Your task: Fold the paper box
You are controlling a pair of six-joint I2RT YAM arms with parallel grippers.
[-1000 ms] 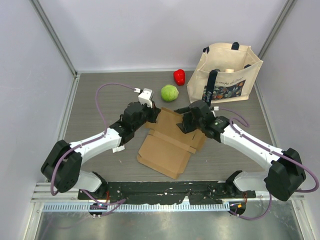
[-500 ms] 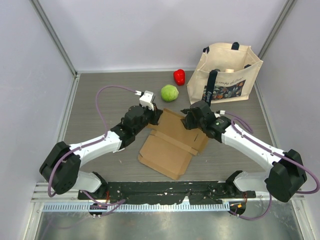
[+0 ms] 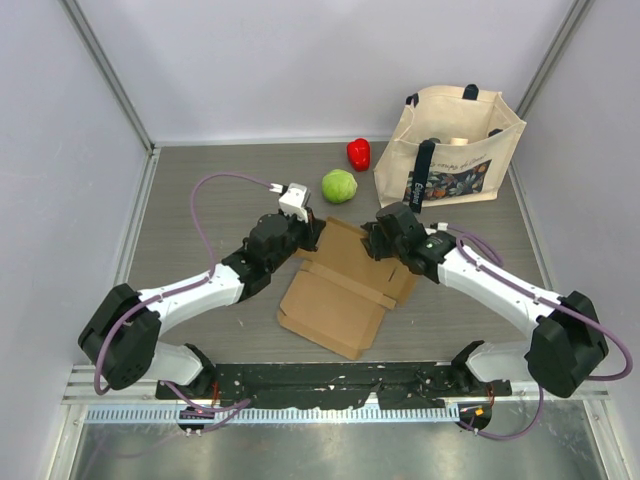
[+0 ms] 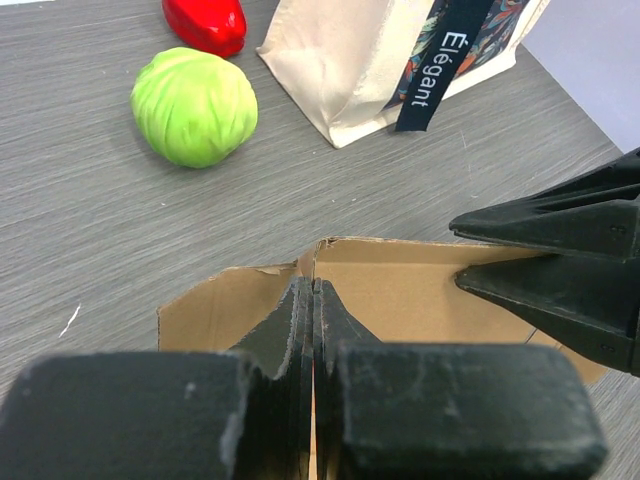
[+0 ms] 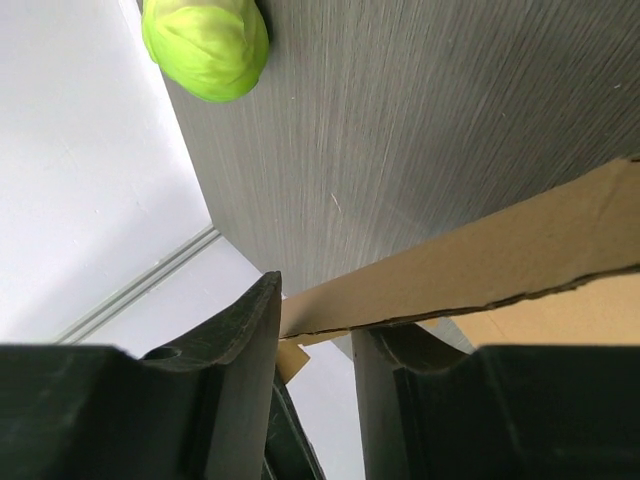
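The brown paper box (image 3: 330, 295) lies mostly flat in the middle of the table, with its far flaps raised. My left gripper (image 3: 312, 232) sits at the far left corner, shut on an upright flap edge (image 4: 316, 262); a thin line of cardboard shows between its fingers (image 4: 300, 320). My right gripper (image 3: 372, 238) is at the far right flap. In the right wrist view that gripper (image 5: 315, 310) straddles the flap's edge (image 5: 470, 260) with its jaws partly apart and a gap still showing. The right gripper's dark fingers (image 4: 560, 260) show at the right of the left wrist view.
A green cabbage (image 3: 339, 186) and a red pepper (image 3: 358, 153) sit just beyond the box. The beige tote bag (image 3: 450, 145) stands at the far right. Grey walls enclose the table on three sides.
The right gripper's jaws have narrowed around the far right flap, and the gripper has moved slightly lower. The left gripper has edged a little farther while still holding its flap.
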